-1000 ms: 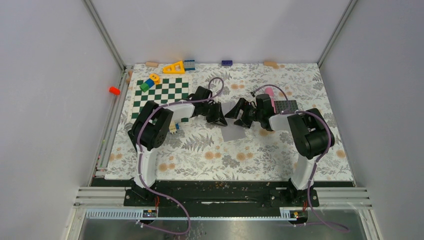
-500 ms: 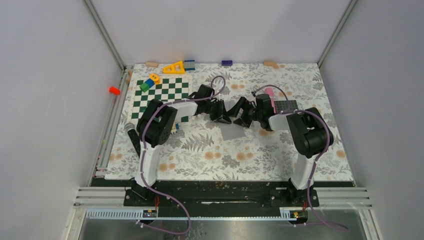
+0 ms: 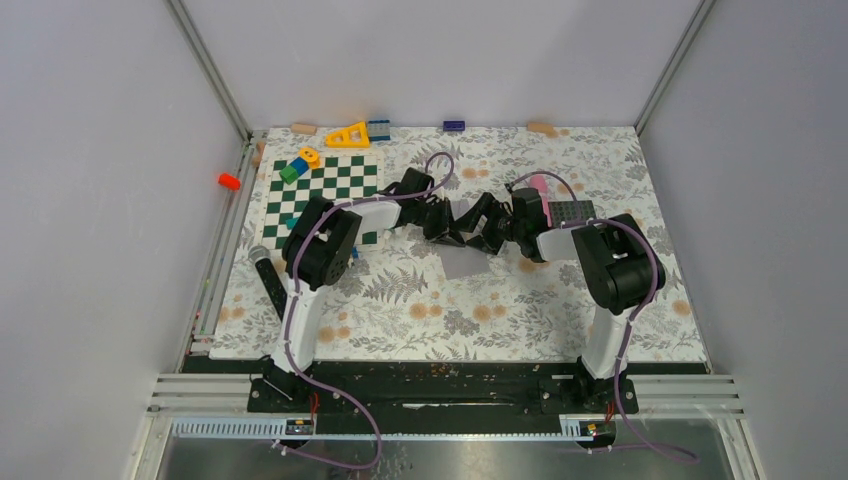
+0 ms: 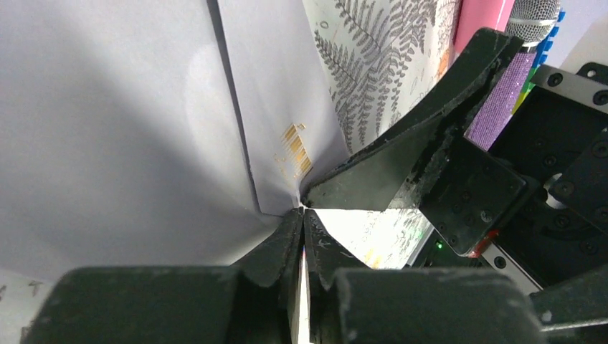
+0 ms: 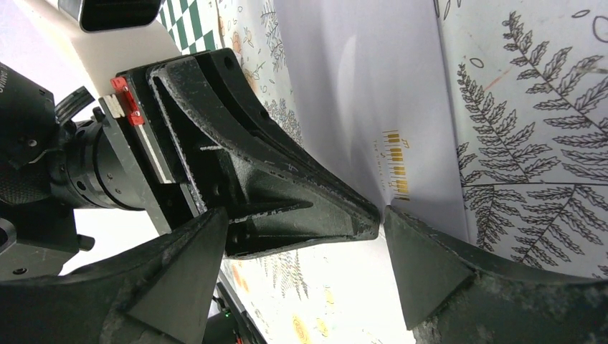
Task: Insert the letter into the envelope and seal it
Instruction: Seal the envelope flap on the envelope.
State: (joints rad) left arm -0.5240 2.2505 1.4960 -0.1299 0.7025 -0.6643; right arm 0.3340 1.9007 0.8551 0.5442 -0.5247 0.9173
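Observation:
The pale lavender envelope [image 3: 463, 264] lies on the floral mat at the middle, under both grippers. In the left wrist view it fills the left side [image 4: 107, 129], with a gold print near its corner. My left gripper [image 4: 302, 212] is shut, its tips pinching that corner of the envelope, which rises up to them. The right gripper [image 5: 307, 213] is open and its fingers [image 5: 430, 265] straddle the left gripper's tips. One right finger [image 4: 401, 165] ends just above the pinched corner. The letter is hidden.
A dark grey studded plate [image 3: 571, 212] and a pink object [image 3: 538, 183] sit behind the right arm. A green chessboard [image 3: 325, 185] with coloured blocks [image 3: 298, 165] lies at the back left. A microphone [image 3: 268, 280] rests by the left arm's base.
The left arm has swung right, carrying its gripper in between the right gripper's fingers, and its jaws have closed further. The right gripper has barely moved.

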